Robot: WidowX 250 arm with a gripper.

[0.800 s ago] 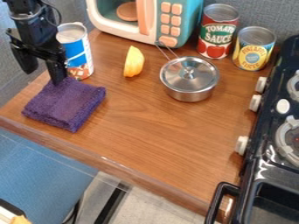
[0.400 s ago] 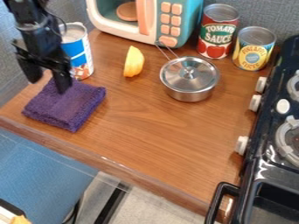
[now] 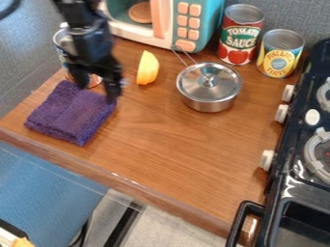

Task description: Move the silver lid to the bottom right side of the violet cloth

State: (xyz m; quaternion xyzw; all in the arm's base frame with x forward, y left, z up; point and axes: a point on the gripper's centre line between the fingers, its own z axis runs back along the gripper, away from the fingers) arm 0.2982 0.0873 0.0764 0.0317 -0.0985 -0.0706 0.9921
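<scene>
My black gripper (image 3: 97, 90) hangs at the upper left over the back edge of the folded violet cloth (image 3: 71, 116), its two fingers apart and nothing between them. To its right, the silver lid (image 3: 209, 81) rests on a small silver pot (image 3: 211, 104) near the middle of the counter. A round knob stands at the lid's centre, and the pot's wire handle points toward the back.
A yellow-orange toy piece (image 3: 147, 68) lies between gripper and pot. Behind are a toy microwave (image 3: 174, 21), a red can (image 3: 240, 36) and a yellow can (image 3: 280, 54). Another can (image 3: 62, 37) is partly behind the arm. A black stove (image 3: 303, 159) borders the right side.
The gripper has moved right, from over the cloth's back left part to its back right corner, now covering more of the can behind it. The lid, pot and cloth have not moved.
</scene>
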